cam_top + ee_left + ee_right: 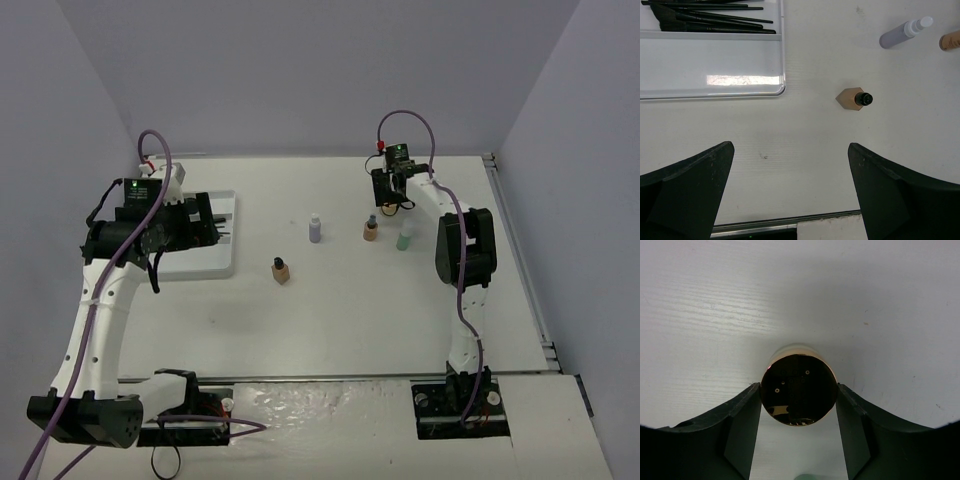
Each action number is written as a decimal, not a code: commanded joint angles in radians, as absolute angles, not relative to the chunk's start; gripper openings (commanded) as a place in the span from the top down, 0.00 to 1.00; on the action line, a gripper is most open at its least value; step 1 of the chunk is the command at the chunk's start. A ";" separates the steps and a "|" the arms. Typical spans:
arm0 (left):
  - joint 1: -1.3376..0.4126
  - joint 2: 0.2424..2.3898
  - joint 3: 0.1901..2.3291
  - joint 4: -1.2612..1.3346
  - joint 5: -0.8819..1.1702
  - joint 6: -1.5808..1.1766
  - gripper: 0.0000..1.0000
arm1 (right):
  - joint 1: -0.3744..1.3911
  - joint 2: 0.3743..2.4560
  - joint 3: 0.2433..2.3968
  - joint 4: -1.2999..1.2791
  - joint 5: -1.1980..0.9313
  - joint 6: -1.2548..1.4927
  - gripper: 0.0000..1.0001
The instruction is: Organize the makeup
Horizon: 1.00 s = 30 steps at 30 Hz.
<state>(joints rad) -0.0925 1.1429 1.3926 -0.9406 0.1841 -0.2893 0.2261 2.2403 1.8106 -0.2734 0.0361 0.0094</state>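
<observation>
Nearest the bases, a small faceted beige bottle (281, 269) with a black cap, upright and alone on the matte white tabletop (330, 320). Just beyond on the left, left hand (790, 150) hovering with fingers wide apart, holding nothing, near a rounded corner of the glossy white tray (710, 60); thin black brushes (715, 20) already lying lengthwise in one compartment. Farther out, mid-tabletop, a slim grey bottle (316, 229), a tan bottle (371, 229) and a pale green-white bottle (405, 238), all upright, loosely in a row. Farthest, right hand (799, 395) low over a round beige pot (799, 380), glossy top with a gold rim, dark fingers (747, 410) pressed to either side of it, clamped going by the wrist view. Looks like the grasp step of a pick. Next, probably: keep pressure on the slick curved wall, lift straight up clear of the nearby tan bottle, then carry across toward the tray
</observation>
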 commanded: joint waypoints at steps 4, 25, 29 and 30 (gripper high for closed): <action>-0.098 1.167 1.450 -0.897 0.199 -0.298 0.03 | 0.291 2.016 1.874 -0.226 0.032 -0.129 1.00; -0.196 1.252 1.534 -0.904 0.203 -0.258 0.03 | 0.694 1.489 1.239 -0.080 -0.003 -0.091 1.00; -0.230 1.257 1.536 -0.902 0.181 -0.270 0.03 | 0.752 1.437 1.021 0.036 0.041 -0.019 1.00; -0.238 1.258 1.536 -0.902 0.178 -0.272 0.03 | 0.769 1.427 0.979 0.076 0.051 -0.007 1.00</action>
<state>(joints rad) -0.2074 1.2615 1.4833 -0.9378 0.2027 -0.2729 0.7186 1.5307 1.1009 -0.1280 -0.0059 -0.0896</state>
